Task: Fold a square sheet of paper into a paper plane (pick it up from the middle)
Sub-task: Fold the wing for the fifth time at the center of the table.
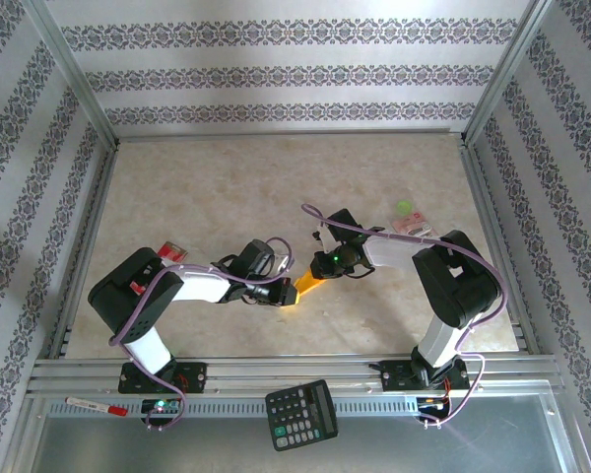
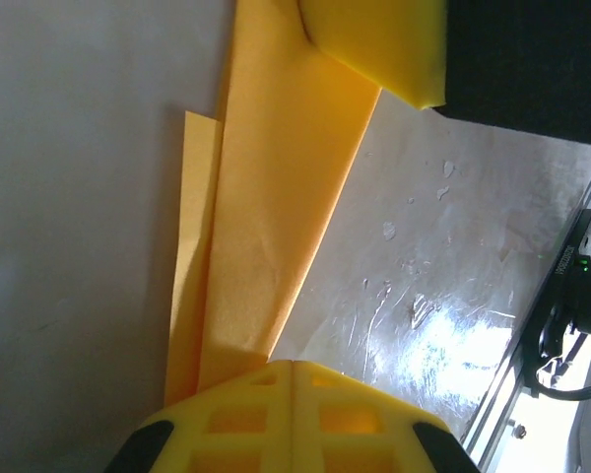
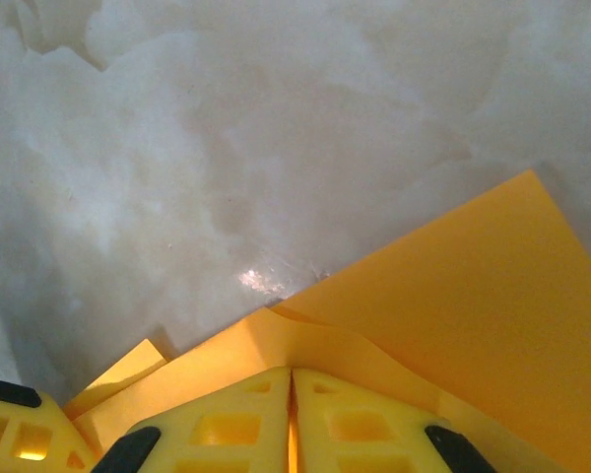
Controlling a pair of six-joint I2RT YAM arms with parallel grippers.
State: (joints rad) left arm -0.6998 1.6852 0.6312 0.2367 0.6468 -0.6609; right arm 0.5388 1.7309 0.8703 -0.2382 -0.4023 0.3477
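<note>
Orange paper (image 1: 308, 289), left end effector (image 2: 293, 376) and right end effector (image 3: 292, 382) clamping it, elbows bent

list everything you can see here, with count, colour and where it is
folded paper sheet: one, orange-yellow, centre of the table between the two hands
calculator: one, black, metal ledge at the near edge between the arm bases
marker: one, white and red, near ledge by the left arm's base
packet: one, pink, right side of the table beyond the right arm
small round item: one, green, just beyond the packet
small flat item: one, red and white, left side by the left arm
table: one, beige marble
left hand: one, yellow fingers, shut on the paper
right hand: one, yellow fingers, shut on the paper
</note>
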